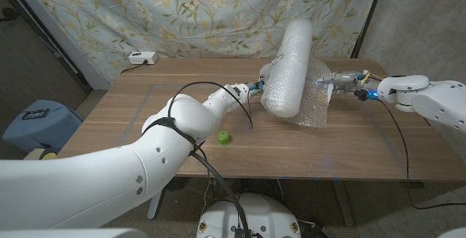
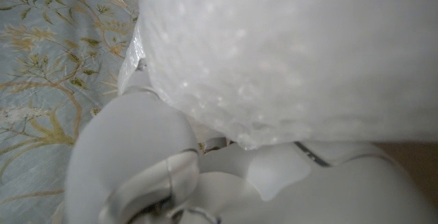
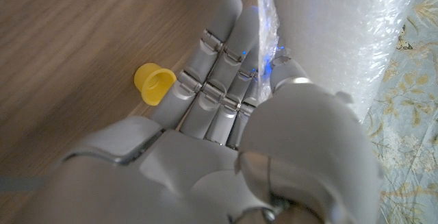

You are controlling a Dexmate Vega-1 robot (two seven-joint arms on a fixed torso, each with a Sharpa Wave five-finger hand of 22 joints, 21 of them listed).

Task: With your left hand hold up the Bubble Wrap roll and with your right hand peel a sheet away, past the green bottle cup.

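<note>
The Bubble Wrap roll (image 1: 290, 65) is held tilted in the air over the table's far middle, and it looms large in the left wrist view (image 2: 294, 53). My left hand (image 1: 263, 78) grips it from its left side (image 2: 205, 176). A loose sheet (image 1: 317, 100) hangs off the roll's right side. My right hand (image 1: 338, 84) pinches that sheet's edge (image 3: 268, 25) between thumb and straight fingers (image 3: 226, 80). The green bottle cup (image 1: 224, 139) lies on the table near the front, left of the roll. A yellow cup lies beyond my right hand's fingers (image 3: 155, 85).
A white box (image 1: 143, 58) sits at the table's (image 1: 349, 151) far left corner. A black cable (image 1: 211, 86) loops over my left arm. A floral curtain (image 1: 204, 12) hangs behind the table. A blue bin (image 1: 35, 124) stands on the floor at the left.
</note>
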